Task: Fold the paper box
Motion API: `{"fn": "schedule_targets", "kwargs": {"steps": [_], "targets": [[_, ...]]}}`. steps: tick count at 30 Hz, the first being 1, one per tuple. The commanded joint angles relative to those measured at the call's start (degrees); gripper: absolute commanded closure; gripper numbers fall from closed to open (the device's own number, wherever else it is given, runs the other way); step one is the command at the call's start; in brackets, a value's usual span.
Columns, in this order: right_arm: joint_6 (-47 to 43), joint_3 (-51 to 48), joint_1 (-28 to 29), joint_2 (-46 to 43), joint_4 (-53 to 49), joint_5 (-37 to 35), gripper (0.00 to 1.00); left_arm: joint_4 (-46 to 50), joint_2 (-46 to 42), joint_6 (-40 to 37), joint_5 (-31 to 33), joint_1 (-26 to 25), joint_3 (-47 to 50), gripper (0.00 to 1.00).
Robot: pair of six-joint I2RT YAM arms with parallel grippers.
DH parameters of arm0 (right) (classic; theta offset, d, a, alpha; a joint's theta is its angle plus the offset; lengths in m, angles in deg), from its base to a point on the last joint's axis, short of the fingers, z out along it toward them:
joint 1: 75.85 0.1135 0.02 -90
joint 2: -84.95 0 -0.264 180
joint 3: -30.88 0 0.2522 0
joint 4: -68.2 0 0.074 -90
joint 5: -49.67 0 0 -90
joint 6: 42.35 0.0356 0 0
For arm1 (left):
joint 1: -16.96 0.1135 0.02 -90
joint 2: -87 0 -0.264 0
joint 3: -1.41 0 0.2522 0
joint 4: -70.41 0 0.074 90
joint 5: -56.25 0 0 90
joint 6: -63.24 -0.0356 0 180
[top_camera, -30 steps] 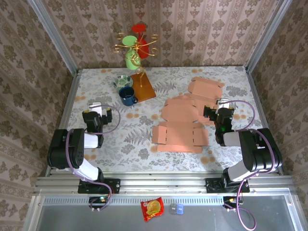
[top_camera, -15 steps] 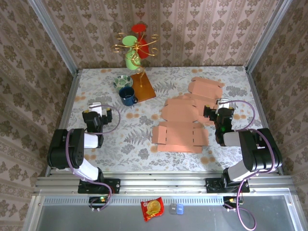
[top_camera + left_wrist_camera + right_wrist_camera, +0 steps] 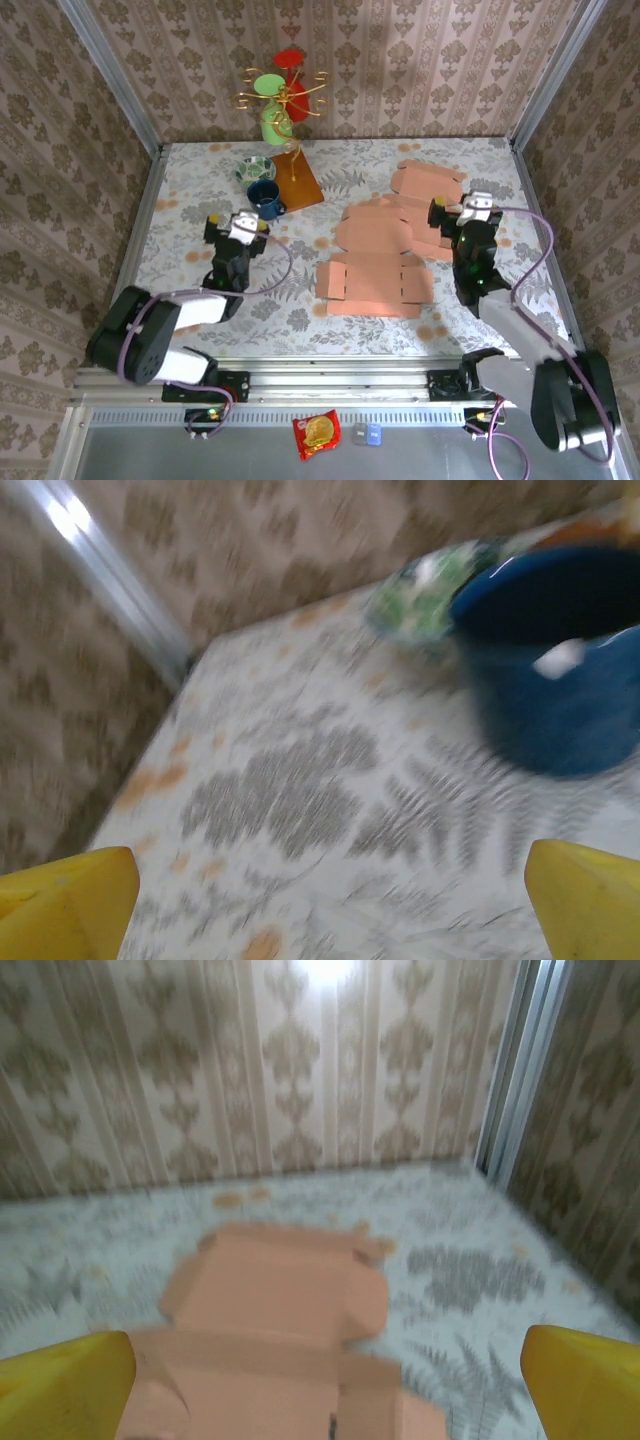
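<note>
Floral table (image 3: 300, 312): arms swung forward since earlier; left hand (image 3: 232, 226), right hand (image 3: 462, 212) wide open, empty; paper box (image 3: 375, 283) flat.

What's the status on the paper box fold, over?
Left pincer open, empty; right pincer open, empty. Flat peach paper box blanks lie unfolded. Dark blue ceramic mug close ahead of left pincer.

This is a robot test cell dressed up like a home. Wallpaper panels (image 3: 400, 60) sit in bare metal posts (image 3: 110, 75). A floral-covered table (image 3: 180, 200) carries a cup stand (image 3: 285, 95), and robot arms (image 3: 150, 330) are bolted to a metal rail (image 3: 340, 378).
</note>
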Motion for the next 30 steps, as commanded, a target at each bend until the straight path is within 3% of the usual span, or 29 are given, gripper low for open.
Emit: {"fn": "schedule_targets", "kwargs": {"steps": [1,2,3,4,5,7,9,13,19,24,30], "targets": [[16.23,18.35,1.17,-4.48,-35.14,-4.01,0.00,39.01,-7.29,21.14,6.77,-2.35,-16.28,0.00],[23.53,23.73,-0.35,-4.36,-46.31,1.08,0.00,50.91,-7.68,35.12,3.90,-0.64,-21.22,0.00],[30.82,26.89,-1.25,-4.26,-54.28,3.22,0.00,54.08,-7.13,43.77,-3.35,2.35,-22.23,0.00],[36.89,26.98,-2.47,-4.69,-58.14,5.35,0.00,53.31,-6.03,50.69,-15.45,6.85,-22.05,0.00],[37.99,24.85,-4.39,-5.75,-55.86,12.81,0.00,52.93,-4.08,57.14,-23.77,8.77,-22.07,0.00],[41.54,22.97,-5.13,-6.90,-53.67,21.83,0.00,60.49,-1.51,66.65,-26.96,6.52,-25.19,0.04],[46.89,24.43,-3.57,-5.52,-62.04,22.37,0.00,68.62,-0.81,73.50,-27.63,1.13,-28.29,0.08],[52.94,21.93,-1.05,-3.37,-67.54,30.12,0.12,82.83,-0.89,90.02,-32.58,-7.47,-29.94,0.29],[60.19,13.03,2.88,-4.13,-58.64,36.18,0.19,75.97,-3.05,109.91,-35.94,-17.03,-22.30,0.35],[61.68,10.19,4.50,-2.24,-54.06,38.23,0.19,57.45,-0.91,127.40,-34.48,-23.24,-12.99,0.39],[66.32,3.82,5.32,-3.73,-46.50,42.05,0.20,44.95,6.51,133.82,-29.60,-28.58,-12.32,0.39]]}}
